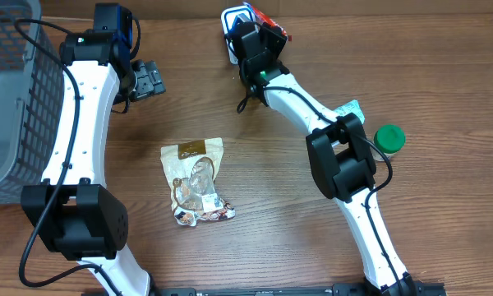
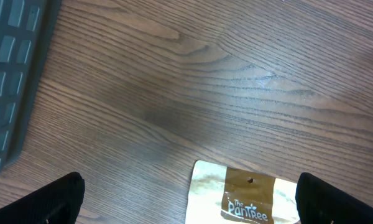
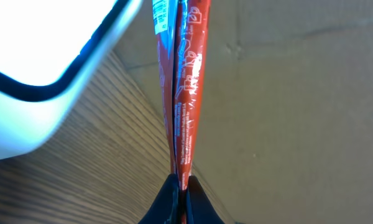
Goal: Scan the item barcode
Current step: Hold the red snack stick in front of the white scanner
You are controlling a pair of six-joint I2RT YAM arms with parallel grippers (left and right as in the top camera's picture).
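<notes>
Wooden surface (image 1: 271, 238): one pouch (image 1: 195, 177), one basket (image 1: 16, 123) left of it. Left gripper (image 1: 148, 80) jaws apart; right gripper (image 3: 179, 193) clamps one red packet (image 3: 183, 93).

Pouch brand: the pouch (image 2: 248, 194) is showing "The Pantree" in white script on its brown top band.
Red packet print: the red packet (image 3: 185, 81) is carrying fine white lettering along its side, too small to read.

Mock shop checkout on a lab bench, wood-grain table (image 1: 271, 214), grey mesh basket (image 1: 33, 107), snack pouch (image 1: 195, 181)
</notes>
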